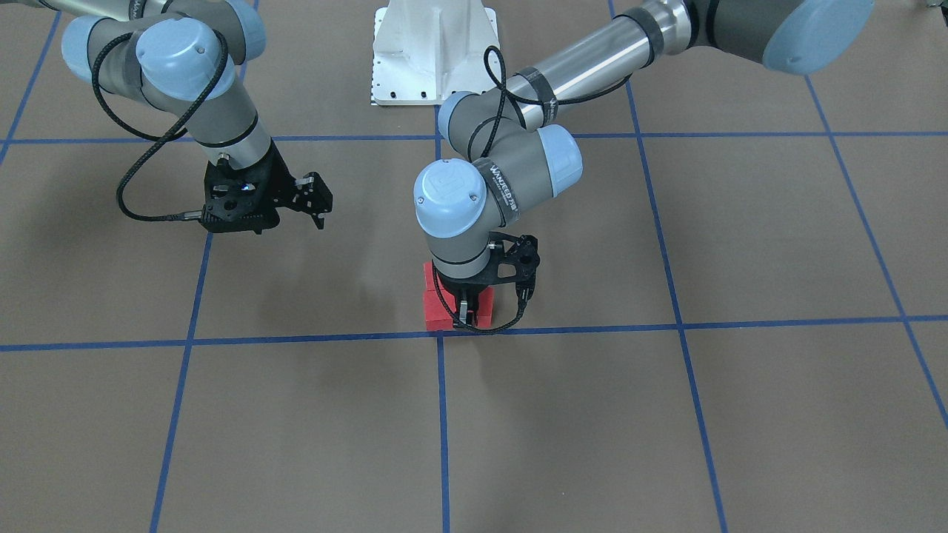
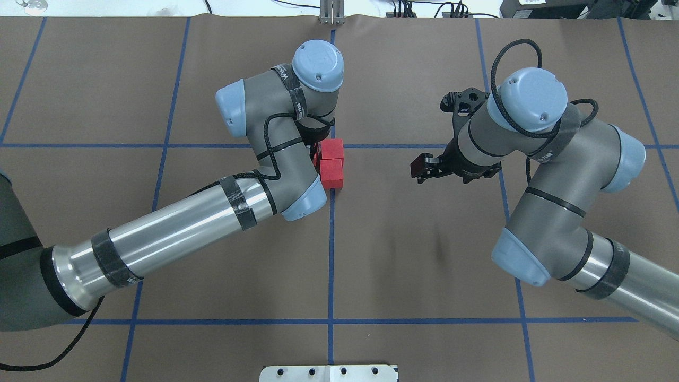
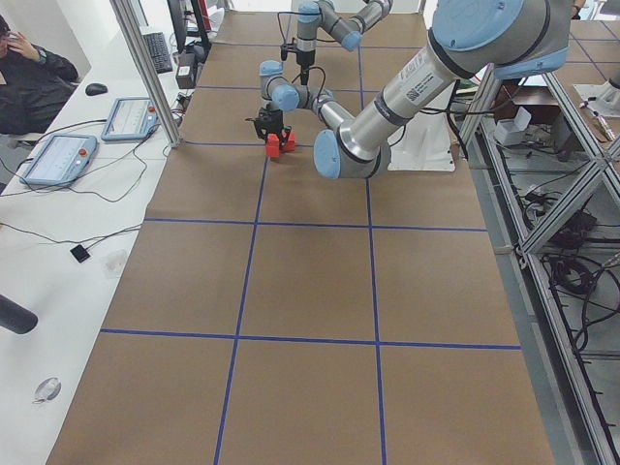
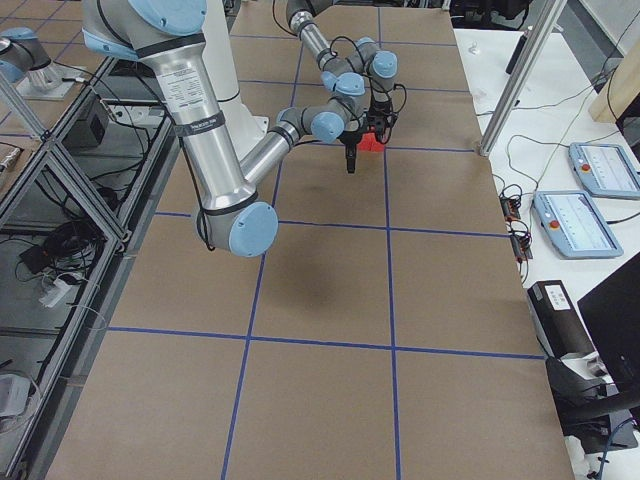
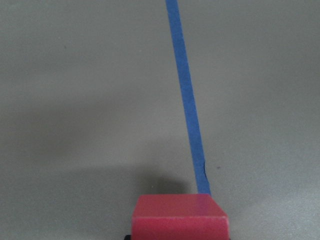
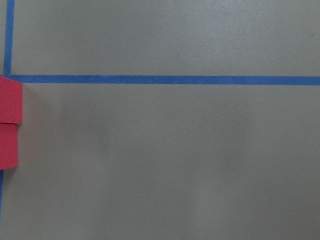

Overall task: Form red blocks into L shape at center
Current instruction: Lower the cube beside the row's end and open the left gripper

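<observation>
Wrist pointing straight down, left end effector [image 1: 468, 314] sits on the red blocks [image 1: 437, 312] at center [image 1: 441, 334], gripping one; right end effector [image 1: 318, 201] hovers off to the side, can't tell its grip.

A robotics lab: a paper-covered counter [image 3: 310, 281] gridded with blue tape [image 3: 310, 225], aluminium framing [image 3: 147, 68], control tablets [image 4: 575, 222], loose cables [image 3: 583, 320].

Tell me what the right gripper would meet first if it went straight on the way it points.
Probably the bare brown surface: the right gripper points down beside the red blocks, not at them.

Two teach pendants [image 3: 58, 158], mouse [image 3: 95, 89], person [image 3: 34, 82]
</observation>
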Controlling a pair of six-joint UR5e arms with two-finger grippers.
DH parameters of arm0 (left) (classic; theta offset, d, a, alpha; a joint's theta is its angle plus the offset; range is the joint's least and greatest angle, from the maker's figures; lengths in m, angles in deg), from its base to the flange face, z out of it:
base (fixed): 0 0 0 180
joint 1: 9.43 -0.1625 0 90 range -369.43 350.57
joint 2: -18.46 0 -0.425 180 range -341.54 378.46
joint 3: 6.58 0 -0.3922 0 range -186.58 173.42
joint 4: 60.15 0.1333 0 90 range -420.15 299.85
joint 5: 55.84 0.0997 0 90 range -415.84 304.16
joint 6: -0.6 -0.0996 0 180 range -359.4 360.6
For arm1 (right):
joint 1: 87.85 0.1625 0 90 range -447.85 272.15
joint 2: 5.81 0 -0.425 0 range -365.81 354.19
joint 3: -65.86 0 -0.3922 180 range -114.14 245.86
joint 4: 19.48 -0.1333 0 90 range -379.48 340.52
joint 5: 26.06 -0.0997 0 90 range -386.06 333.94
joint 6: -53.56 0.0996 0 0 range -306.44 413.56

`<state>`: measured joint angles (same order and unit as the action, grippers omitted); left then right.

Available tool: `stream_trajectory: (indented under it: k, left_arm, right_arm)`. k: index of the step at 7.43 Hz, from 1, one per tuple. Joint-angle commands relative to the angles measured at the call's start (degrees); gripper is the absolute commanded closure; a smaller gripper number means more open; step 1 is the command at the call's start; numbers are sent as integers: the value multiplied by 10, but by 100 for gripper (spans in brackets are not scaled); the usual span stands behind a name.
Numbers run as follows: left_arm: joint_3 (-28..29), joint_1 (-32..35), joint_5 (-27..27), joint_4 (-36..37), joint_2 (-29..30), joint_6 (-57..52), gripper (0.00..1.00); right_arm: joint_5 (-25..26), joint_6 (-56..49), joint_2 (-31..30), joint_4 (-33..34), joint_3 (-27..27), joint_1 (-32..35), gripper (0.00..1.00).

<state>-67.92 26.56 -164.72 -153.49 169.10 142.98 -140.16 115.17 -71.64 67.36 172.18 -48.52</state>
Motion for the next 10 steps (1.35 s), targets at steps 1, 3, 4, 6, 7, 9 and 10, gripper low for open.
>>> stream_trajectory:
  k: [1,3,4,6,7,9,10]
  left_arm:
    - [0,-2,0,0,0,0,58]
    - [0,-4,1,0,1,0,56]
    - [-2,-6,0,0,1,0,53]
    - [-2,-6,1,0,0,-3,32]
    - [-2,-6,1,1,0,-3,12]
    - [-2,-6,1,1,0,-3,1]
    - [-2,-6,1,2,0,-3,1]
  right_arm:
    - [0,0,-1,0,0,0,1]
    - [0,0,-2,0,-1,-1,1]
    - [0,0,-2,0,0,0,1]
    - [0,0,-2,0,-1,0,1]
    - [0,0,-1,0,-1,-1,1]
    - [0,0,-2,0,-2,-1,1]
    - [0,0,-1,0,-2,-1,1]
